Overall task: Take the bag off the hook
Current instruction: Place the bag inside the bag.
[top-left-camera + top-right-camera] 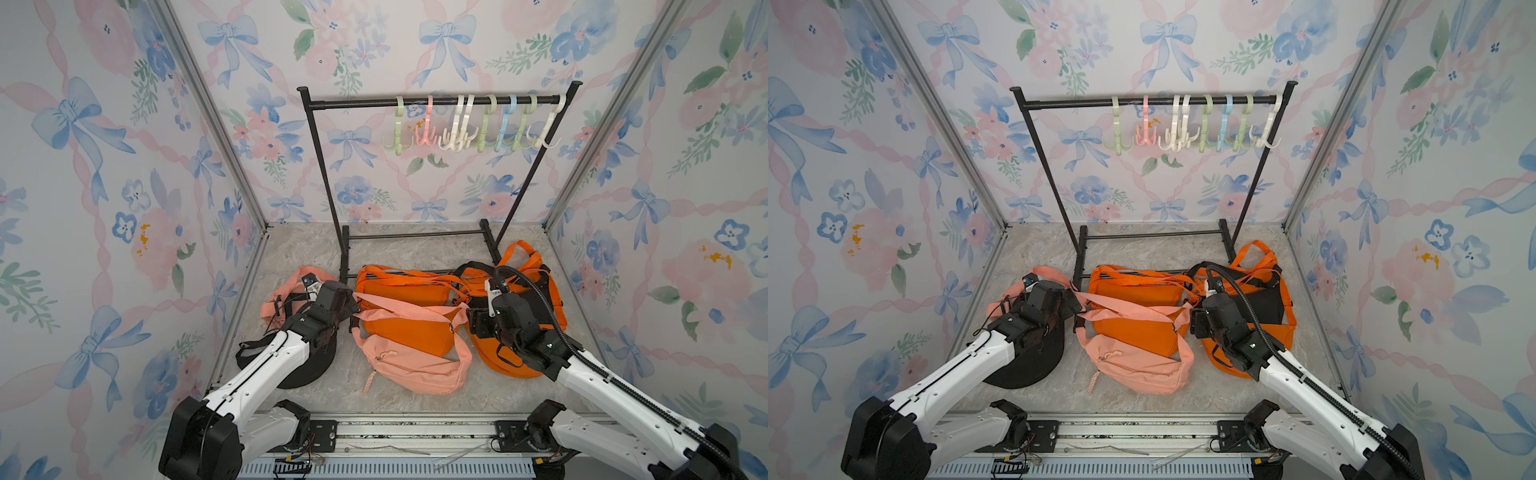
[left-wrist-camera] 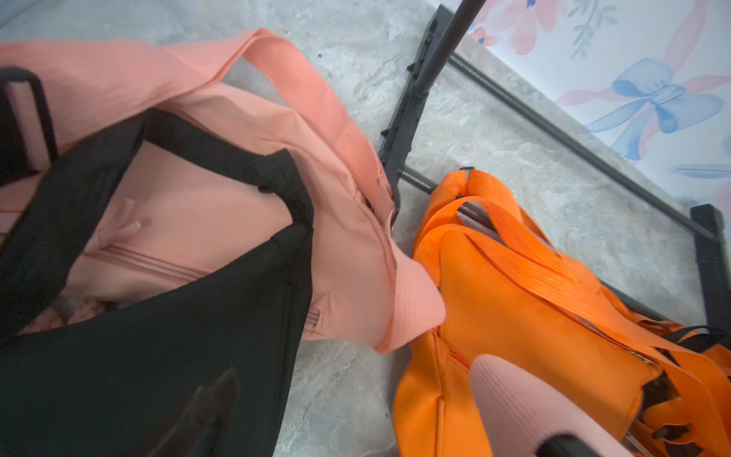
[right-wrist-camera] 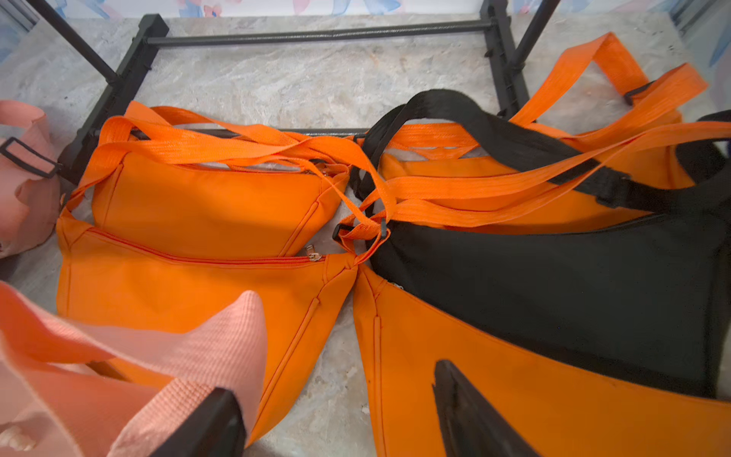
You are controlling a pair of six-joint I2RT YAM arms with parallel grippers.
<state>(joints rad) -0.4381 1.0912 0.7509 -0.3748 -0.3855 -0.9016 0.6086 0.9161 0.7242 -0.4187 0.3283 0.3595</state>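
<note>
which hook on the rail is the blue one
The light blue hook, third from the right end of the rail in a top view; the others are green, pink or white.

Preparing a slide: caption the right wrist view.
Open right pincer over orange bags and a black bag by the rack base, pink strap draped across one finger.

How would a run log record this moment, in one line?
pastel plastic hooks on black rail: all bare | peach fabric sling bag: lying on floor | left gripper: open | right gripper: open, peach strap across one finger
</note>
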